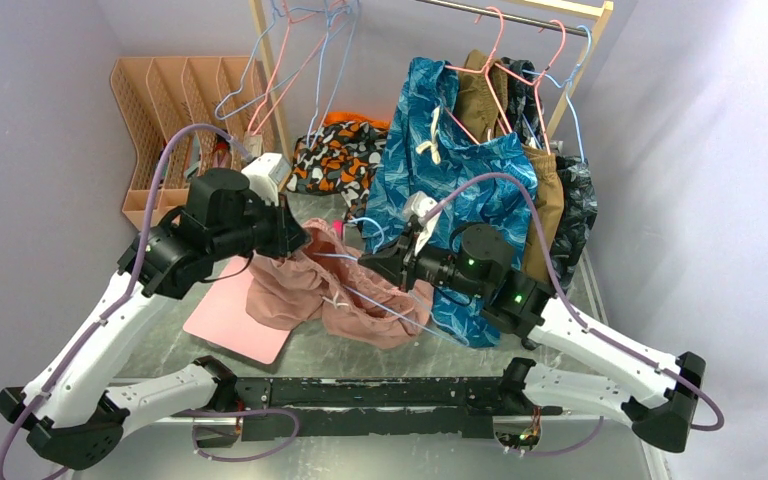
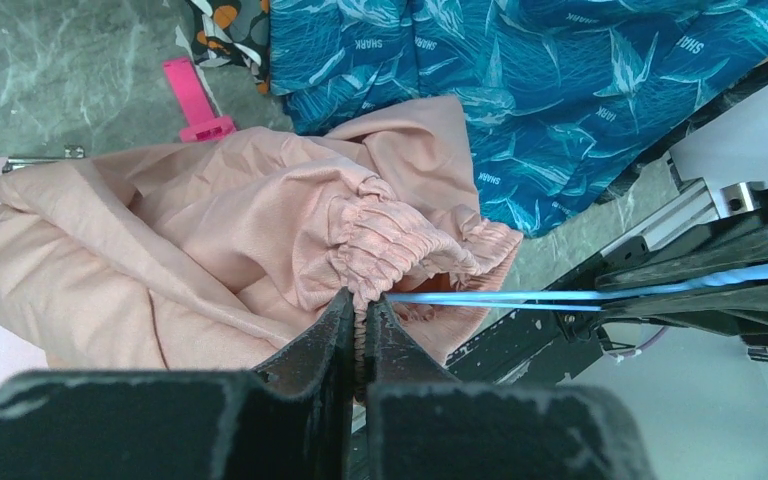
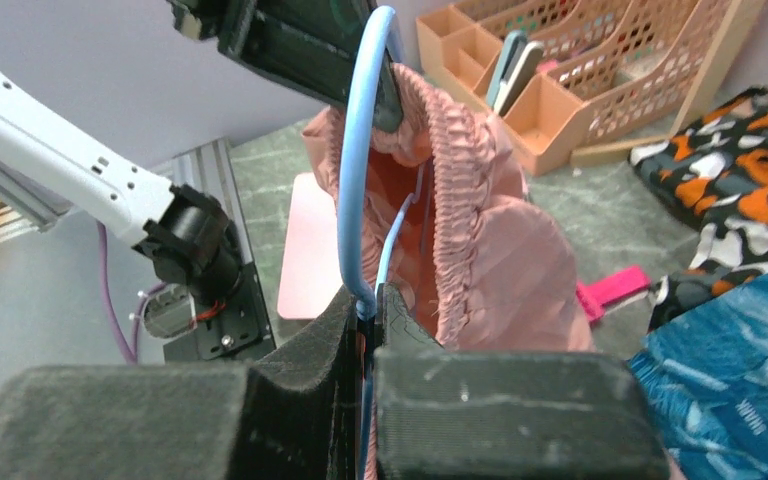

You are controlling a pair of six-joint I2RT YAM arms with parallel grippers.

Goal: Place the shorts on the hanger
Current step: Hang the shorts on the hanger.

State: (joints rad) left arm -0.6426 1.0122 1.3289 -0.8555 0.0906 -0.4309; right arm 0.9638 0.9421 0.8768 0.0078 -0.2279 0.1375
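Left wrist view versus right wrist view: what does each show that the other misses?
Left wrist only: the hanger's straight bar running sideways into the waistband. Right wrist only: the right gripper clamped on the hanger wire and the peach desk organizer. Both: the shorts, the left gripper pinching their waistband, the pink clip, the orange-patterned cloth, the blue shark-print garment.

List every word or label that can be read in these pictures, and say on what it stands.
"SHARK": printed many times over on the blue garment, clearest in the left wrist view.
The same print in the right wrist view is too blurred to read. No other text is visible.
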